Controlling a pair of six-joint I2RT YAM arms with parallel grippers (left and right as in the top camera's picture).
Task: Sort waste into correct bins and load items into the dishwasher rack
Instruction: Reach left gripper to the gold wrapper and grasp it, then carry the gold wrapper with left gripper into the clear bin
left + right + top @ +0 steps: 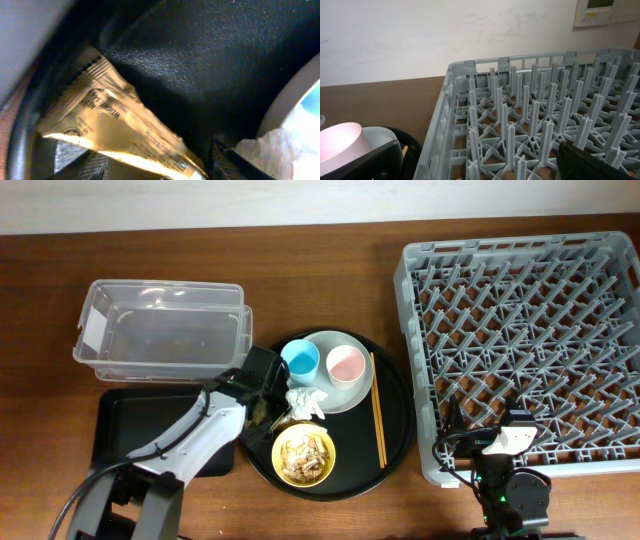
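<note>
My left gripper [262, 406] is open at the left rim of the round black tray [395, 442]. The golden-brown foil wrapper [115, 125] lies between its fingers [150, 167]. The crumpled white tissue [306, 402] lies just right of it and also shows in the left wrist view [280, 145]. The blue cup [300, 360] and pink cup [346, 363] stand on the pale plate [345, 395]. The yellow bowl [303, 455] holds food scraps. The chopsticks [377, 410] lie on the tray's right side. My right gripper [490, 448] is open and empty [485, 165] over the front left corner of the grey rack [530, 350].
The clear tub [160, 330] stands at the back left. The flat black tray [125, 425] lies in front of it, partly under my left arm. In the right wrist view the rack's pegs [530, 115] fill the middle and the pink cup [340, 142] shows at the left.
</note>
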